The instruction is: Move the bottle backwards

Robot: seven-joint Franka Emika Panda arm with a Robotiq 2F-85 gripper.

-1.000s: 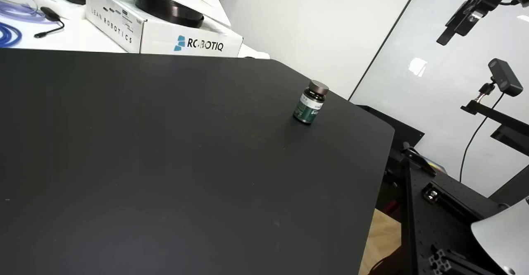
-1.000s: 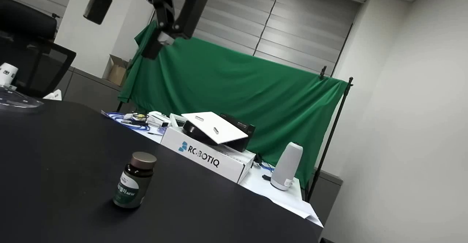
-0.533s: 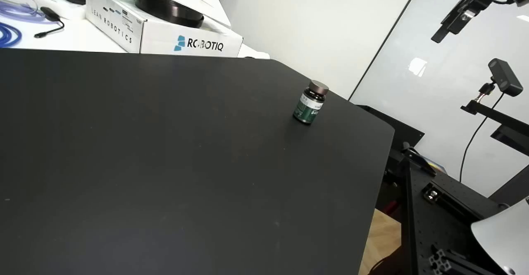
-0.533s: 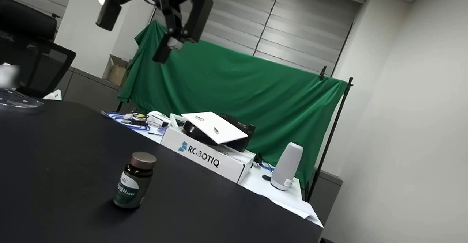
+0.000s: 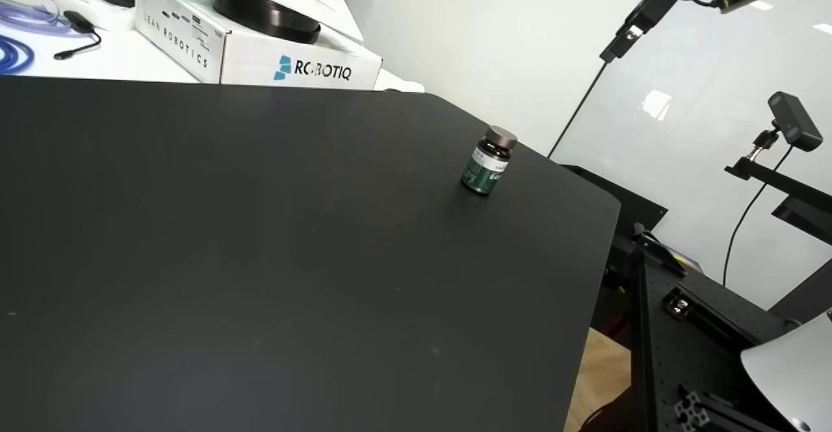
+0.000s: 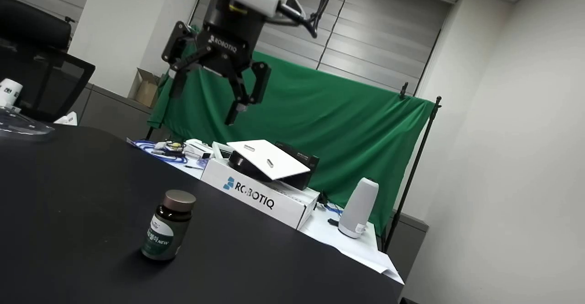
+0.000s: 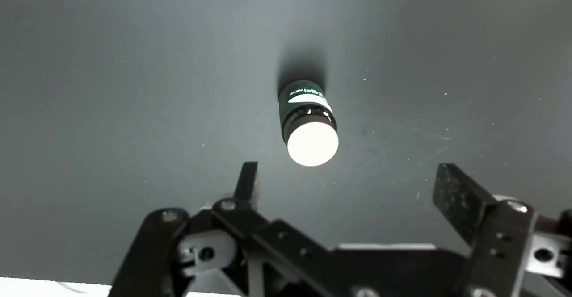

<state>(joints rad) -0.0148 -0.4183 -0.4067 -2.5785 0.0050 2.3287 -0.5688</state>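
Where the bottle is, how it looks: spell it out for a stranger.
Find the black table, with the white ROBOTIQ box beyond its edge. The bottle stands upright on that table; unlike the box, it is small, dark, brown-capped and green-labelled.

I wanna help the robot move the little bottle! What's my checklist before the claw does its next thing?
1. Is the claw open? Ok: its fingers are wide apart.
2. Is the bottle upright? Ok: it stands on the table.
3. Is the cap on? Ok: it sits on top.
4. Is the bottle centered between the fingers? Not ok: in the wrist view it shows nearer one finger.
5. Is the claw low enough to grip? Not ok: it hangs above the table, apart from the bottle.
6. Where does "backwards" end? Cannot tell: the pictures don't show the spot.
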